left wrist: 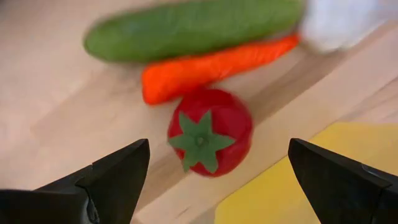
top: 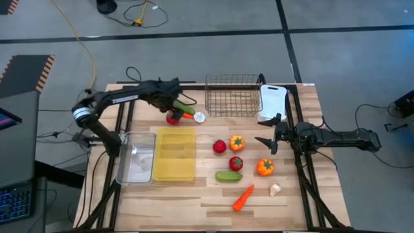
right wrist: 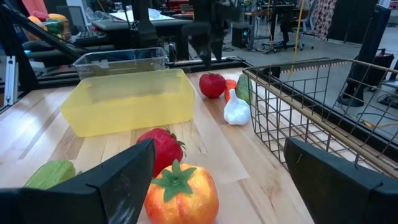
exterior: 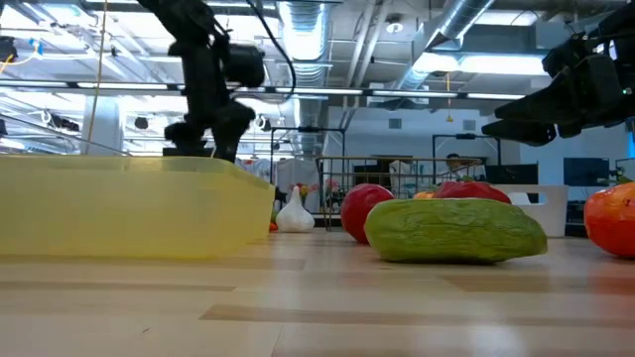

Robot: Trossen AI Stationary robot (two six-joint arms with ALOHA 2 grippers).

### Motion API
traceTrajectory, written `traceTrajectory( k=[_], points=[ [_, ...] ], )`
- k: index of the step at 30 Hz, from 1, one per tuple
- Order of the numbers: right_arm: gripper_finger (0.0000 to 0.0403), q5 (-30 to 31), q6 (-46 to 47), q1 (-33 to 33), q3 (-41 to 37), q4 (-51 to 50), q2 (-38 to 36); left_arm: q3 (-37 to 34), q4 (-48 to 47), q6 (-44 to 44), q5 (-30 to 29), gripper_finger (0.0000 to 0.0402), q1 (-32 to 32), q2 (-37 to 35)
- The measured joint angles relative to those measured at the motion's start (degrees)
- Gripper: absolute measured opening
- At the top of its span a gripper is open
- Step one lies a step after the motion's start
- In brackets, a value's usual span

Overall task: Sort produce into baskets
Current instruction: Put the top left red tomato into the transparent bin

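Left gripper (left wrist: 214, 180) jaws wide, empty, above tomato (left wrist: 210, 132) at counter's 11 o'clock, beside yellow tray (top: 174, 153). Risk: carrot (left wrist: 211, 67) touching tomato, jaw may nudge it. Right gripper (right wrist: 214, 180) jaws wide, empty, waiting at 3 o'clock.

The left gripper (left wrist: 217, 177) hangs with fingers spread over a tomato (left wrist: 210, 132); bare wood lies on either side of it. A carrot (left wrist: 214, 67) and cucumber (left wrist: 193, 28) crowd just behind, the carrot seemingly touching the tomato, and the yellow tray (top: 174, 154) lies close on the near side. The wire basket (top: 233, 95) stands beyond on the right.
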Motion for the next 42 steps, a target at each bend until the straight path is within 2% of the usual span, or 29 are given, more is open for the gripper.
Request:
traceTrajectory(
  k=[6,14,18,22,32,38,42],
  points=[
    [0.0382,0.00,0.01,0.02,0.00,0.02,0.00,-0.02,-0.34,-0.36,1.89,0.0371,0.00,4.59],
    [0.0382,0.02,0.01,0.00,0.00,0.02,0.00,-0.19,0.63,-0.16,1.57,0.0371,-0.04,7.69],
    [0.0382,0.01,0.01,0.01,-0.02,0.01,0.00,-0.28,1.24,-0.54,-1.99,0.0367,-0.24,8.40],
    [0.0382,0.02,0.01,0.00,-0.02,0.02,-0.02,-0.28,1.74,-0.60,-3.08,0.0340,-0.15,8.56],
    [0.0382,0.01,0.00,0.01,-0.01,0.01,0.00,-0.28,2.09,-0.71,-2.19,0.0230,-0.15,8.54],
    [0.0382,0.00,0.01,0.01,0.00,0.02,-0.02,0.22,1.51,-0.24,-2.11,0.0223,-0.17,8.54],
    [0.0382,0.00,0.01,0.00,-0.02,0.02,-0.02,4.04,-2.94,1.92,-1.98,0.0224,-0.17,8.56]
  ],
)
